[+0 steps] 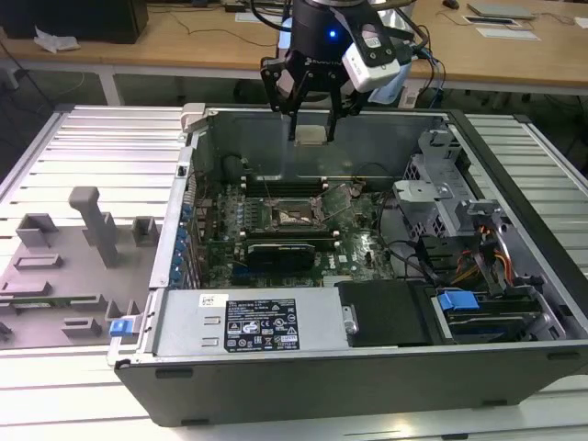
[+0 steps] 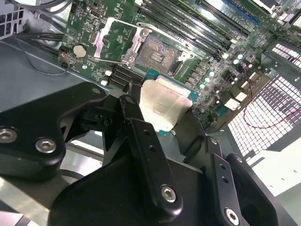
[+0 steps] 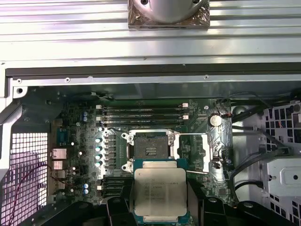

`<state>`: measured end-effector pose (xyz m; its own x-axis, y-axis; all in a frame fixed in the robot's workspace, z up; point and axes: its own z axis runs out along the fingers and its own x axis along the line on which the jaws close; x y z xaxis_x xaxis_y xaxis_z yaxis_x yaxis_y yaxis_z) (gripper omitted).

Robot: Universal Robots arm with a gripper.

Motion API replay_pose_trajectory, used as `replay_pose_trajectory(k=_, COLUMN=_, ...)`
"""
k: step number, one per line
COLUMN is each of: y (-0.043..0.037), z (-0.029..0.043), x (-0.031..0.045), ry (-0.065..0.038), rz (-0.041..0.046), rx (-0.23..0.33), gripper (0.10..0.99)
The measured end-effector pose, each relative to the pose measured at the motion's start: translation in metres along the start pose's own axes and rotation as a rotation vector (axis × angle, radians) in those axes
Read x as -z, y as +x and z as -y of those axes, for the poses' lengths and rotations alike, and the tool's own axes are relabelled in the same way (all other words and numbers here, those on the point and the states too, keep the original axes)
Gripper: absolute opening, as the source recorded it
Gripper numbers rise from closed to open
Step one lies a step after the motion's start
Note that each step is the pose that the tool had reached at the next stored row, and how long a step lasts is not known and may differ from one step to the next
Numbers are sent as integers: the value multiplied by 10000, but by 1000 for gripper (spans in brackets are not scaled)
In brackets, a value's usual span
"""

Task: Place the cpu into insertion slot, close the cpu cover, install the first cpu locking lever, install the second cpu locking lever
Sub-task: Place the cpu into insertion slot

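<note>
1. While it hangs high over the open computer case (image 1: 367,147), the hand (image 1: 312,121) is clenched on the cpu (image 1: 310,136), with a finger against each of two opposite edges and the pale metal top facing the first wrist camera.
2. I judge the chip to be light, thin and stiff, with a smooth top that would slip under a pad and a delicate underside. The bare edges, where it is gripped now, look like the right hold.
3. Well below the chip, on the green board (image 1: 358,248), lies the insertion slot (image 1: 296,216), its dark centre empty. In the first wrist view the chip appears beside the slot rather than squarely over it, with their edges roughly parallel.
4. Just beside the slot, the cpu cover (image 2: 132,46) lies swung open.
5. Beneath it all, the case rests on the slatted counter (image 1: 101,138).
</note>
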<state>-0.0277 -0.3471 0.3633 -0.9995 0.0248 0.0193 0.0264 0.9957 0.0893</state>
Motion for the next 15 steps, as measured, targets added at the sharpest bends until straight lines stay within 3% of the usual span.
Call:
replay_pose_trajectory(k=10, y=51, z=7, x=-73, ry=14, rz=52, rx=5, gripper=537)
replay_pose_trajectory(k=15, y=121, z=1, x=-128, ry=49, rz=191, rx=17, gripper=537)
